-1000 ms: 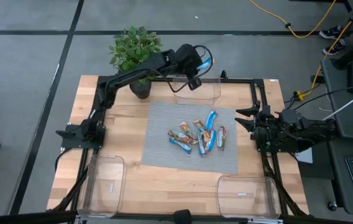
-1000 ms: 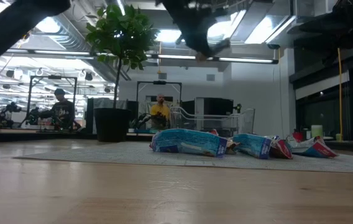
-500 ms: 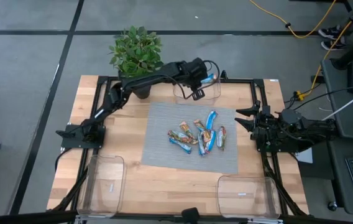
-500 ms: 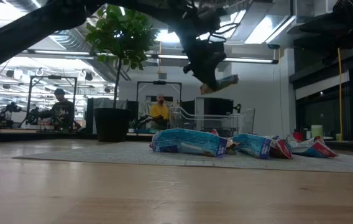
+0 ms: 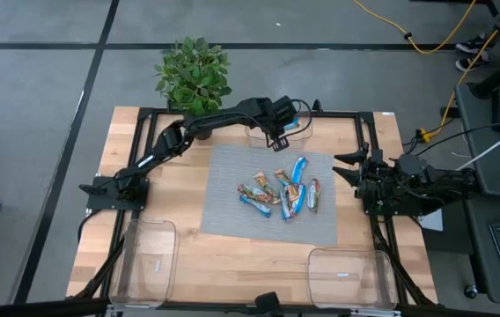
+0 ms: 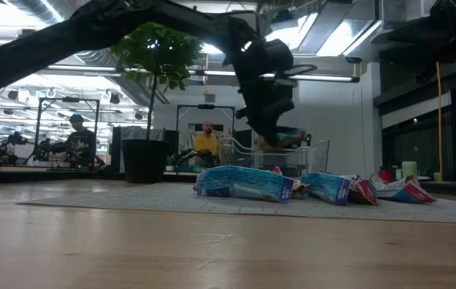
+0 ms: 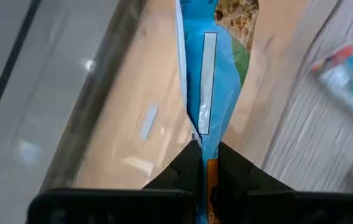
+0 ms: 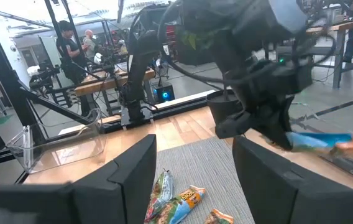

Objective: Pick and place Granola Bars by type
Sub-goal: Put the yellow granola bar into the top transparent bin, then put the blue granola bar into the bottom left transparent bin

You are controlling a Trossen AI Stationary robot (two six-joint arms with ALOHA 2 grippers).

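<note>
Over the far clear bin (image 5: 281, 126) at the table's back edge, left gripper (image 5: 287, 128) hanging with fingers pinched together on one blue granola bar (image 5: 294, 124). Showing in the left wrist view as a bright blue foil wrapper (image 7: 209, 68) with a white stripe down the middle and a granola print at the far end, clamped by its near end between the two dark fingertips (image 7: 186, 168), dangling lengthwise above the bin's clear wall and the wood beneath. Appearing in the low view as a blue bar (image 6: 286, 138) sticking out sideways below the dark wrist, clear of the table. Appearing in the right wrist view as a blue wrapper with an orange tip (image 8: 322, 143) held under the far arm.

On the grey mat (image 5: 232, 207) at table centre, lying in a loose cluster: remaining granola bars (image 5: 281, 194), shiny wrappers, mostly blue, some with orange-red ends, a few overlapping. Lying nearest in the low view, a crinkled blue-and-white wrapper (image 6: 244, 183), more packs just beside it toward the right.

At the right table edge, right gripper (image 5: 349, 167) waiting well apart from the cluster, fingers (image 8: 133, 180) standing apart and holding nothing.

Standing at the near corners, two more clear bins (image 5: 144, 260) (image 5: 349, 275). Sitting at the back left, potted plant (image 5: 193, 79).
</note>
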